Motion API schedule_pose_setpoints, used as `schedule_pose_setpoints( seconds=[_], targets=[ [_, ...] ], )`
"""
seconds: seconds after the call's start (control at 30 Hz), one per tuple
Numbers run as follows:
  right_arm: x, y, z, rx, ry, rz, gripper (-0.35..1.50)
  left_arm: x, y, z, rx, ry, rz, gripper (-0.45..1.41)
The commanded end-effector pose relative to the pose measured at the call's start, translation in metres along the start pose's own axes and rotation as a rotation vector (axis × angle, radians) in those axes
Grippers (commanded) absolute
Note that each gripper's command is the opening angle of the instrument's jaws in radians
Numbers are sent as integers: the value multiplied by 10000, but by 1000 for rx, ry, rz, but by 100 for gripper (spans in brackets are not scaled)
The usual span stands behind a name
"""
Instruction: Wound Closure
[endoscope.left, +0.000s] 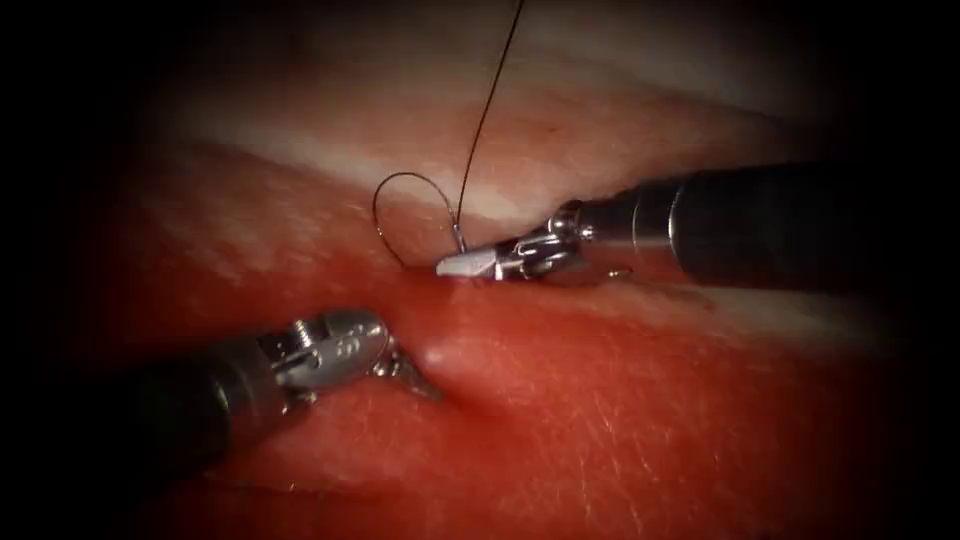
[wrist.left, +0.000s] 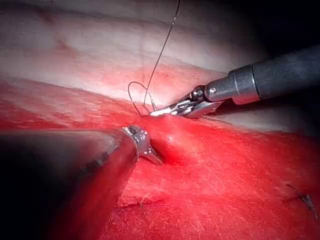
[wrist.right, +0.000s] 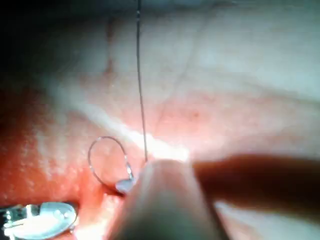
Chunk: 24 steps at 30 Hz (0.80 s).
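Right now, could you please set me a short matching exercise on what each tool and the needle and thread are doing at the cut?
Things:
1. right tool
2. left tool
3. needle
4. thread

States:
A. runs up and away from the needle's rear end
B. pressed into the tissue below the cut
C. curved, its point at the tissue left of the right tool's tip
D. shut on the needle near its rear end

Pairs: 1-D, 2-B, 3-C, 4-A
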Motion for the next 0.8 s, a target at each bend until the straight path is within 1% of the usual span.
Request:
schedule_pose_setpoints(
  seconds=[0.03, 0.23, 0.47, 0.8],
  targets=[
    [2, 1, 9, 3, -5, -2, -35, -1, -6, 6, -1, 1, 1, -45],
    [-3, -2, 12, 7, -31, 26, -35, -1, -6, 6, 0, 1, 1, -45],
    [-5, -2, 12, 8, -37, 49, -35, -1, -6, 6, -1, 1, 1, -45],
    [-7, 0, 12, 10, -44, 134, -35, -1, -5, 5, -1, 0, 1, -45]
  ],
)
